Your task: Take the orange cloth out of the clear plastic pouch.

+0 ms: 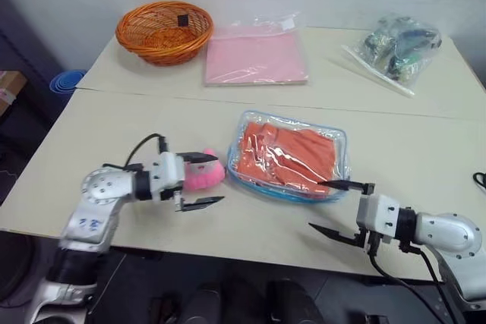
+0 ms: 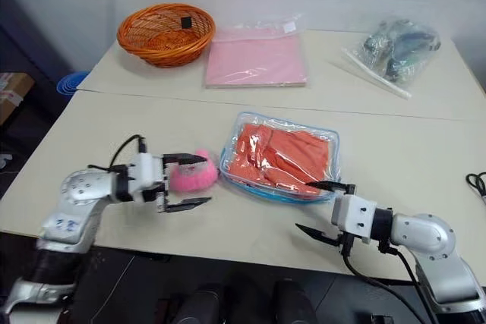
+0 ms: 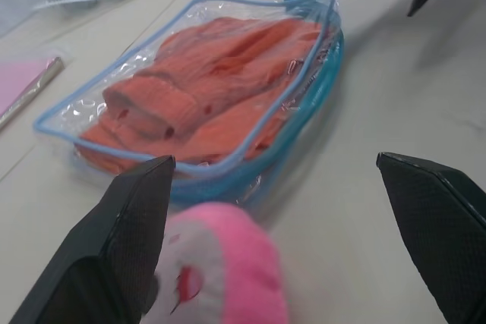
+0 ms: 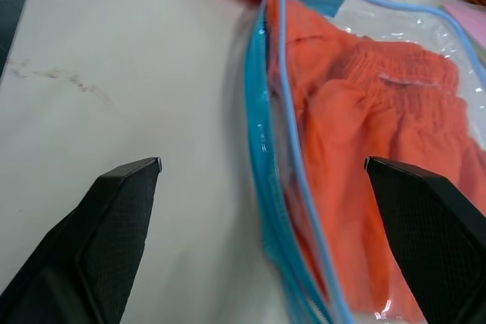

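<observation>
Jaws of both arms spread wide beside glossy clear plastic pouch (image 1: 289, 155) holding ribbed orange cloth (image 1: 285, 158).

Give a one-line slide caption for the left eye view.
Open left gripper and right gripper flank the clear plastic pouch holding the orange cloth.

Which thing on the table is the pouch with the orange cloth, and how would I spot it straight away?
On the near table, the clear plastic pouch lies flat between the two grippers, a pink plush toy beside it. Only it has light blue trim and the orange cloth inside; the far bags hold a pink sheet and dark items.
</observation>
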